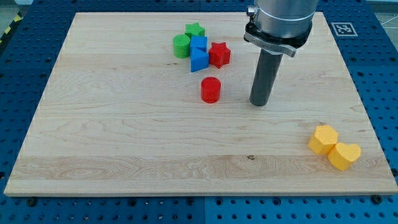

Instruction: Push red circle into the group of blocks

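Note:
The red circle stands alone on the wooden board, just below a group of blocks. The group holds a green star, a green circle, two blue blocks and a red star. My tip rests on the board to the right of the red circle, a short gap away, not touching it. The rod rises from it toward the view's top.
Two yellow blocks sit at the board's lower right: a hexagon and a heart, touching each other. A blue perforated table surrounds the board.

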{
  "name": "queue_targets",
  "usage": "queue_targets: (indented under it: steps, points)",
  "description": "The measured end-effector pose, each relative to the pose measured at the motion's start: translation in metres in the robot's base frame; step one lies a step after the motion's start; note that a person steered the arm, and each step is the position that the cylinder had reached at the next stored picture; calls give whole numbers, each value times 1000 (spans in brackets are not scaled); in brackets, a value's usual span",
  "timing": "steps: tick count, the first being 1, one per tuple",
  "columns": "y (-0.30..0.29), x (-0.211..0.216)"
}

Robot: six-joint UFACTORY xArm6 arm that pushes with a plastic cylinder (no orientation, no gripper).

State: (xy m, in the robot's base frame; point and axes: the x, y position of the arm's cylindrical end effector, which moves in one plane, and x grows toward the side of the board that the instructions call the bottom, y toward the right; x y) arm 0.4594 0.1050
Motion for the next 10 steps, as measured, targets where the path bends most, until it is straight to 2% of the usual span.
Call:
queue_targets:
  steps: [4, 7, 8, 10]
  points:
    - [2, 1]
    - [2, 21]
    - [-25, 13]
    - [-26, 13]
